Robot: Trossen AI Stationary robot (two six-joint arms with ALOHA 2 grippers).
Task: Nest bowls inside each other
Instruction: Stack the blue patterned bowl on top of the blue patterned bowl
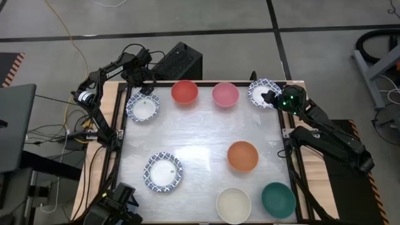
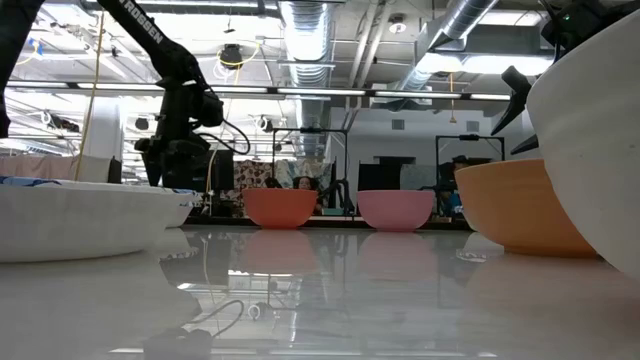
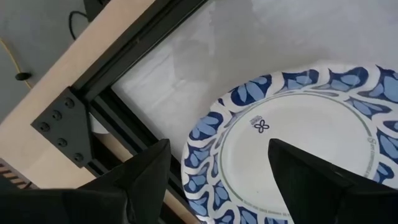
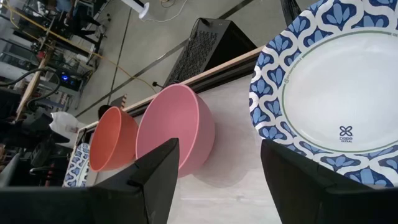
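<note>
Several small round bowls stand upright and apart on the white table. Along the far edge are a blue-rimmed white bowl [image 1: 142, 107], a red bowl [image 1: 184, 92], a pink bowl [image 1: 225, 94] and a second blue-rimmed bowl [image 1: 262, 92]. Nearer stand a third blue-rimmed bowl [image 1: 164, 172], an orange bowl [image 1: 242, 156], a cream bowl [image 1: 233, 204] and a teal bowl [image 1: 277, 199]. My left gripper [image 3: 217, 180] hangs open, pointing down, over the far-left bowl's rim [image 3: 205, 143], one finger outside it, one over its inside. My right gripper [image 4: 217, 180] is open above the far-right bowl [image 4: 336, 93].
A black metal frame [image 3: 93, 99] and a wooden border [image 1: 112, 125] run around the table. A black box [image 1: 178, 62] sits just beyond the far edge. Bare table surface lies in the middle [image 1: 200, 134]. Cables trail on the floor at the left.
</note>
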